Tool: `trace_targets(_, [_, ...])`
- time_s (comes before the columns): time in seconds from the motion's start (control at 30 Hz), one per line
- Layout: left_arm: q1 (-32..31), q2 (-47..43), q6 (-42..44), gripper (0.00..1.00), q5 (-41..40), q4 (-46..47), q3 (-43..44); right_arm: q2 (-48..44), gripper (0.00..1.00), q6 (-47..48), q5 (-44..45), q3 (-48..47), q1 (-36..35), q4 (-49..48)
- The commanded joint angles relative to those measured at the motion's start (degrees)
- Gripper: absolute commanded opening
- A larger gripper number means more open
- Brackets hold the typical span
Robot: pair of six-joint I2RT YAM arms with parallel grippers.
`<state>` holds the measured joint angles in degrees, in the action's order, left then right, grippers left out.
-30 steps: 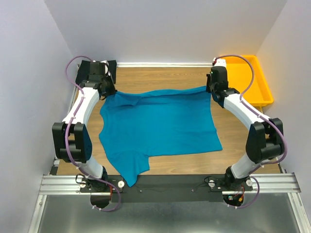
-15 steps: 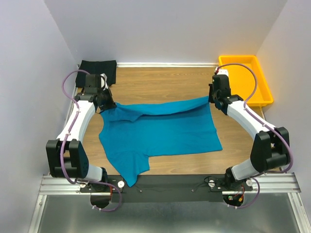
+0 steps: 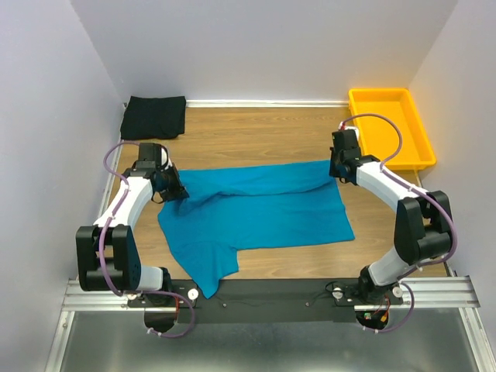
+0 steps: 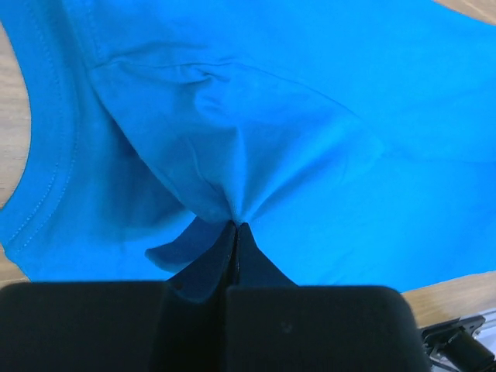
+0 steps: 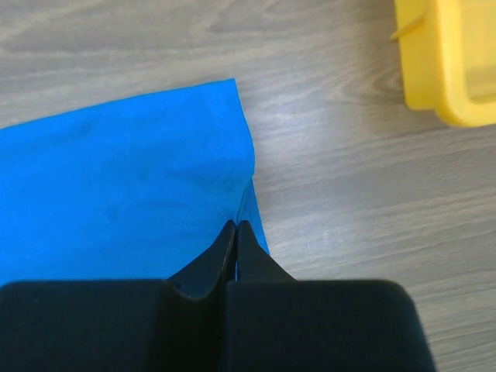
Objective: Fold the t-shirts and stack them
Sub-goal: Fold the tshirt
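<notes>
The teal-blue t-shirt [image 3: 256,209] lies spread on the wooden table, its far edge lifted and folded toward the near side. My left gripper [image 3: 175,192] is shut on the shirt's far left corner; the left wrist view shows the cloth [image 4: 256,132] bunched at my left gripper [image 4: 235,226]. My right gripper [image 3: 335,169] is shut on the far right corner, with the cloth [image 5: 124,178] pinched at the tips of my right gripper [image 5: 236,225]. The black t-shirt [image 3: 154,116] lies folded at the far left corner.
A yellow plastic tray [image 3: 385,128] stands at the far right, its corner also in the right wrist view [image 5: 449,62]. White walls close in the table on three sides. Bare wood [image 3: 256,132] shows between the teal shirt and the back wall.
Both grippers have moved toward the near side, pulling the teal shirt's far edge over the rest of it. The black shirt, earlier covered by the left arm, is now in full view.
</notes>
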<state>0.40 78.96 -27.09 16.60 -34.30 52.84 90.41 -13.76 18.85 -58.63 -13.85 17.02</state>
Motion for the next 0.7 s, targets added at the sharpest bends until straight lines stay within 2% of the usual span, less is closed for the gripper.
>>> trace_targets(0.0, [0.8,-1.7,-1.3,0.04,-0.3,2.0,-3.0,2.9,0.07,-3.7,-2.8,-0.2,0.3,4.1])
trace_targets(0.07, [0.9,-1.9,-1.5,0.13,-1.3,2.3,-4.0,3.7,0.13,-4.8,-3.2,-0.4,0.3,5.0])
trace_targets(0.1, [0.9,-2.1,-1.6,0.18,-2.2,2.1,-4.1,3.8,0.25,-5.0,-4.0,-0.6,0.3,5.7])
trace_targets(0.13, [0.9,-2.4,-1.8,0.3,-2.8,2.0,-4.0,3.4,0.32,-5.0,-4.4,-1.0,0.3,5.8])
trace_targets(0.17, [0.9,-2.8,-1.9,0.36,-3.7,2.0,-3.5,3.0,0.38,-5.0,-4.9,-1.2,0.3,5.9])
trace_targets(0.2, [1.0,-4.0,-2.2,0.41,-5.8,1.8,-3.2,2.5,0.49,-4.9,-5.4,-2.0,0.3,6.1])
trace_targets(0.23, [1.0,-4.7,-2.6,0.56,-7.2,1.8,-2.7,2.0,0.54,-4.7,-5.7,-2.5,0.3,6.2])
trace_targets(0.33, [1.5,-7.1,-3.4,0.7,-13.9,2.7,-0.7,1.8,0.65,-4.5,-8.3,-4.6,1.3,6.4])
trace_targets(0.4, [2.2,-7.8,-3.6,0.73,-18.1,5.5,-0.4,2.7,0.66,-4.7,-11.4,-7.1,2.8,6.3])
trace_targets(0.53, [3.6,-4.8,-4.0,0.73,-20.5,12.8,-1.2,7.0,0.65,-5.5,-15.0,-11.1,4.9,5.9])
trace_targets(0.63, [4.1,0.0,-5.0,0.68,-20.7,18.3,-0.8,10.2,0.63,-6.7,-18.2,-12.4,7.0,3.7])
trace_targets(0.67, [4.0,1.4,-5.2,0.64,-20.9,19.4,-0.5,11.1,0.62,-7.9,-18.5,-12.6,7.6,3.0])
